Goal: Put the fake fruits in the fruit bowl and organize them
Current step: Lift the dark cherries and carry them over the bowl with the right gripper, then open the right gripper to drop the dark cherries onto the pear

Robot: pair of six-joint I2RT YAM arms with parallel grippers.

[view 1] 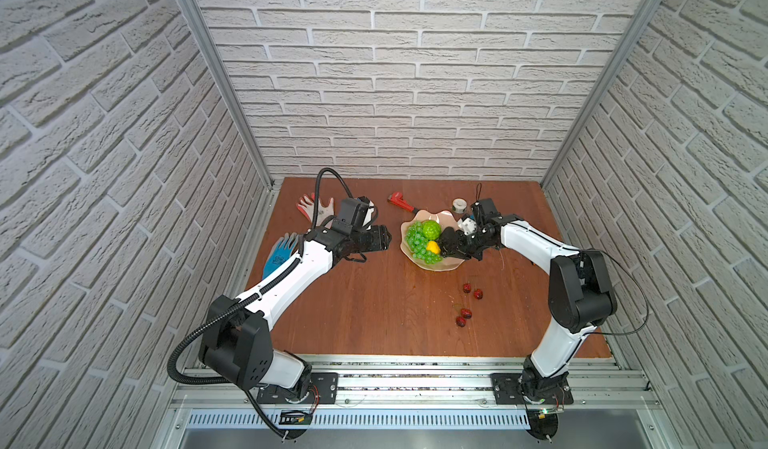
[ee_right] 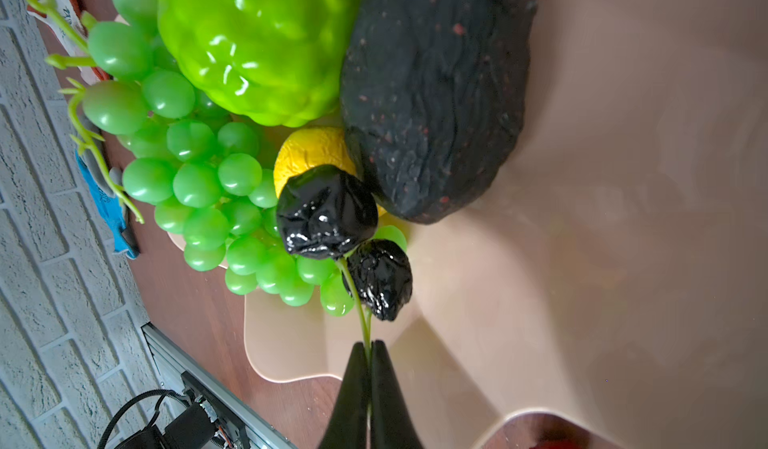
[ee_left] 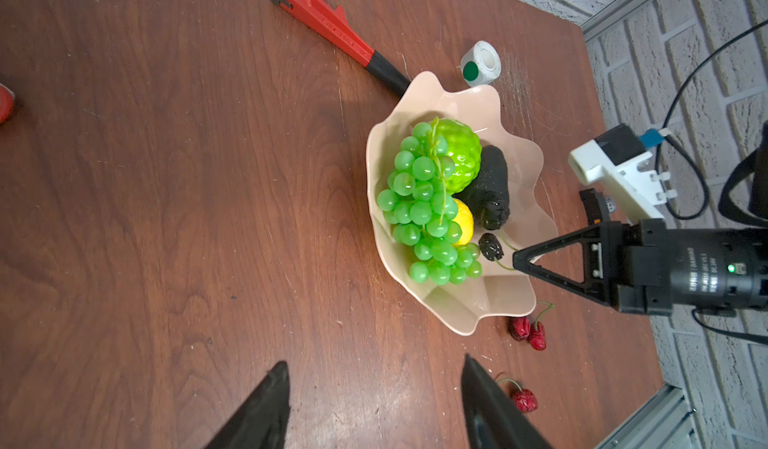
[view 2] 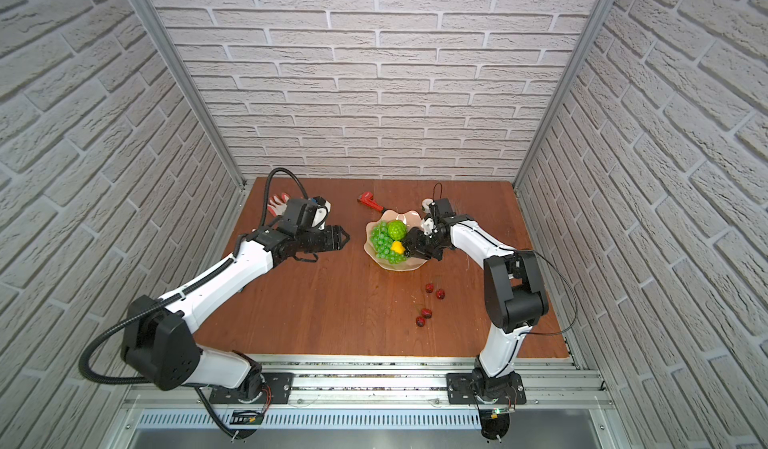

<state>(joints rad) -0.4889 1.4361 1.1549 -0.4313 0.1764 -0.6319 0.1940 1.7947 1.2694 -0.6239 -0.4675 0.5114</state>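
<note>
My right arm reached in from the right with its forearm low, and my right pincer [ee_right: 369, 349] was squeezed tight on the thin green stem of the dark cherry pair [ee_right: 328, 214], over the near right part of the fruit bowl [ee_left: 469, 301]. The two cherries sat close against the grapes and the yellow fruit; I could not tell if they rested on the bowl. My left arm stretched across the left of the table, and my left pincer [ee_left: 375, 361] hovered left of the bowl, pointed at it, with its jaws spread wide and nothing between them. The bowl stood right of the middle, towards the far side. In it lay the green grape bunch [ee_left: 424, 210] on the left, the bumpy lime-green ball [ee_left: 459, 156] at the far side, the small yellow fruit [ee_left: 463, 222] beside the grapes, and the dark avocado [ee_left: 492, 189] to their right. Two red cherry pairs [view 1: 467, 288] [view 1: 466, 313] lay on the brown wooden table [view 1: 374, 301] nearer than the bowl. A red wrench [view 1: 401, 200] and a white tape roll [view 1: 459, 205] lay just beyond the bowl, and two gloves [view 1: 324, 208] [view 1: 282, 255] lay at the far left. Pale brick walls [view 1: 395, 93] closed in three sides.
</note>
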